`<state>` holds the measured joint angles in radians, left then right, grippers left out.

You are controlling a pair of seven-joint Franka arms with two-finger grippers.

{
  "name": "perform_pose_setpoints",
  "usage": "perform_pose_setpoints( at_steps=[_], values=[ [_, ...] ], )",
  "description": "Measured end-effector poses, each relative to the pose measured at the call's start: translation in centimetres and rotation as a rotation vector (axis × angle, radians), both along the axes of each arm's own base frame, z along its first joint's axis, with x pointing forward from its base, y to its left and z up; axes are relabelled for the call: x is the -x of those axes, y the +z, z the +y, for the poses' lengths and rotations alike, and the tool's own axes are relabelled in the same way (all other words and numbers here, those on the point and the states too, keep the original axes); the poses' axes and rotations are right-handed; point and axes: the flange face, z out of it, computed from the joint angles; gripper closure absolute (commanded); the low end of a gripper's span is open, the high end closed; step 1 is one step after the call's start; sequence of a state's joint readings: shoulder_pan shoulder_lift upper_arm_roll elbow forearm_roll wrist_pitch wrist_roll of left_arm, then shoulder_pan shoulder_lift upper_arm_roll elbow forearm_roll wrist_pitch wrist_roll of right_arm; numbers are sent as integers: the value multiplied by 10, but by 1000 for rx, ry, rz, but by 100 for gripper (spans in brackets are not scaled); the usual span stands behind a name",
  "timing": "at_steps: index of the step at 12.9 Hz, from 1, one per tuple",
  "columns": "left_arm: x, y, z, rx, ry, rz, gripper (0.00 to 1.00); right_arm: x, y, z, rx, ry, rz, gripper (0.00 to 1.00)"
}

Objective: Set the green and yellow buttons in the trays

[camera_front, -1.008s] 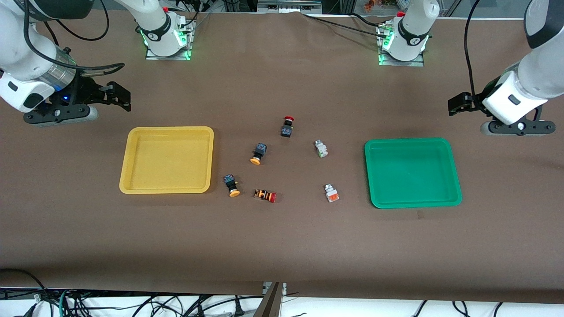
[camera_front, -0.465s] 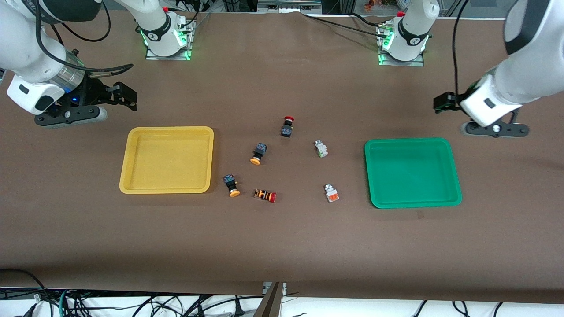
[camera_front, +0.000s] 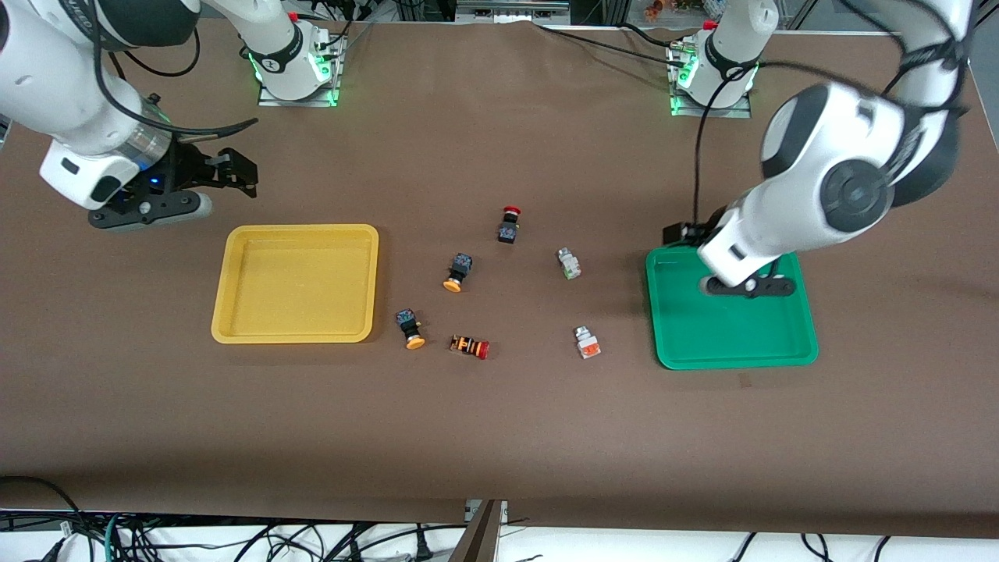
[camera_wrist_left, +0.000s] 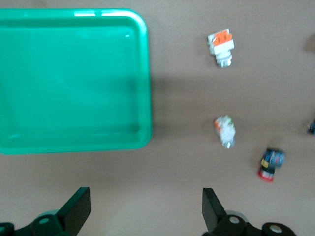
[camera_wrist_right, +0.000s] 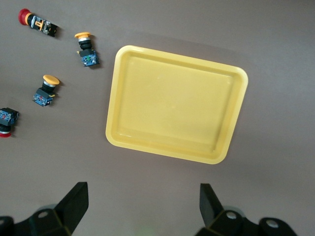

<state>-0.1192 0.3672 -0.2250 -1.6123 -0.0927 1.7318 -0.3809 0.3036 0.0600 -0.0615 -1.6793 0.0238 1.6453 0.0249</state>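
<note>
- table: brown, carries everything.
- yellow tray toward right arm's end, green tray toward left arm's end; nothing in either.
- left gripper over green tray's edge farthest from the front camera, fingers wide apart, holding nothing.
- right gripper over table at 11 o'clock of yellow tray, fingers wide apart, holding nothing.
- yellow-cap buttons, green-face button, orange-face button on table between trays.
- red-cap button; striped button at 3 o'clock of the nearer yellow-cap.

Two red-capped buttons
</note>
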Motion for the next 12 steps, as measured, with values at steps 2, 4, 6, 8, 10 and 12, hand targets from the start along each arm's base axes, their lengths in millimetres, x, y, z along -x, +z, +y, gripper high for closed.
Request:
perform_pose_setpoints(
  at_steps=[2,4,6,8,10,12],
  values=[
    [11,-47,-62,-22,33,21,0,-14,-34,28,-16,30,-4,0],
    [29,-84,-110,-38,35,35,0,-36,-91,67,-46,58,-34,0],
    [40,-123,-120,-32,38,20,0,-56,-163,108,-74,73,-87,0],
    [53,-157,-123,-19,43,-11,0,-67,-237,142,-104,65,-144,0],
    [64,-178,-129,-14,34,-20,0,-71,-296,161,-115,64,-201,0],
    [68,-195,-138,2,28,-42,0,-72,-331,176,-120,69,-229,1]
  ],
)
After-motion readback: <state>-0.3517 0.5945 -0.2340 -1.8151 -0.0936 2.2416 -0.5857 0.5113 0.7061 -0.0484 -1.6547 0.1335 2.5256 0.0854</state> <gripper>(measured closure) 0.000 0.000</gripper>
